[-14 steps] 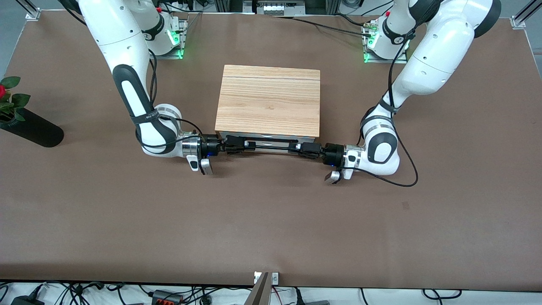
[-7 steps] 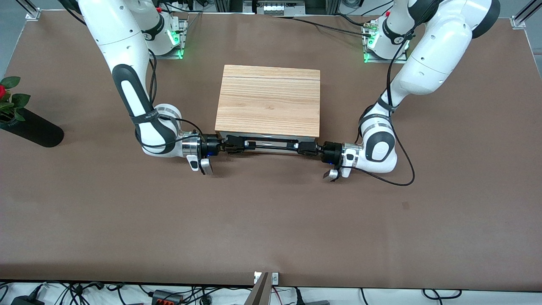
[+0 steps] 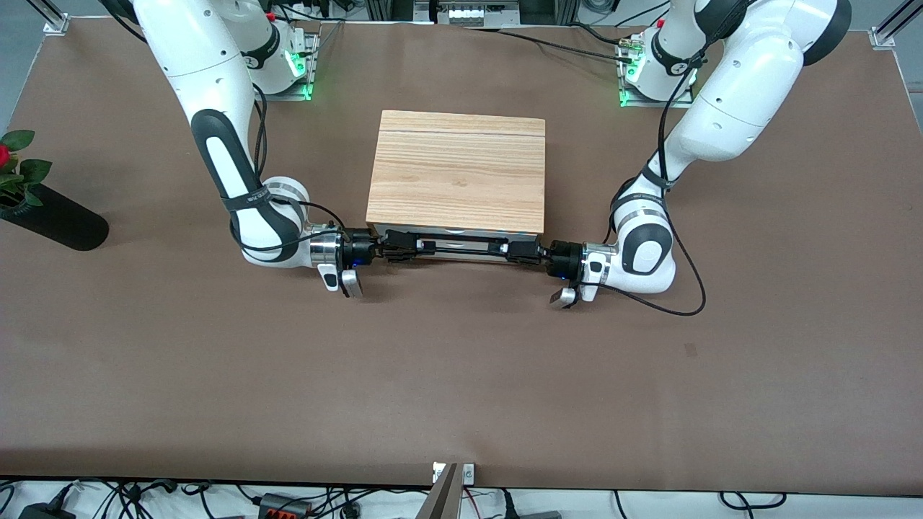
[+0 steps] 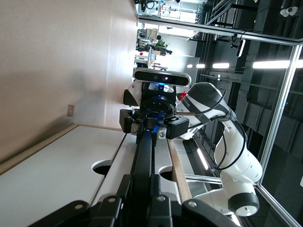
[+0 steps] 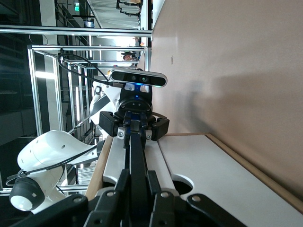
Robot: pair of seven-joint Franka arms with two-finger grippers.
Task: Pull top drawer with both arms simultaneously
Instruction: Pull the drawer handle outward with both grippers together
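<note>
Top drawer [image 3: 461, 250]: white front, set in the face of the wood cabinet [image 3: 456, 170] that looks toward the front camera, mid-bench; front flush under the cabinet top, no wood interior showing. Handle [image 3: 451, 239]: thin black bar running the width of the drawer front, gripped at both ends. Left hand [image 3: 497, 250]: at the handle end toward the left arm's end of the bench, fingers closed tight on the bar; in the left wrist view the bar [image 4: 144, 156] runs straight out from between its own fingers to the other hand [image 4: 152, 126], which faces it with its camera above. Right hand [image 3: 422, 247]: at the handle end toward the right arm's end of the bench, likewise clamped on the bar; the right wrist view shows the bar [image 5: 136, 161] leading to the left hand [image 5: 134, 124] across from it. Both arms: white, elbows raised, forearms sloping down to the drawer front, wrists pointing inward at one another. Bench [image 3: 461, 375]: brown top. Vase [image 3: 54, 216]: black, lying at the edge toward the right arm's end, with green leaves and a red flower [image 3: 4, 155]
</note>
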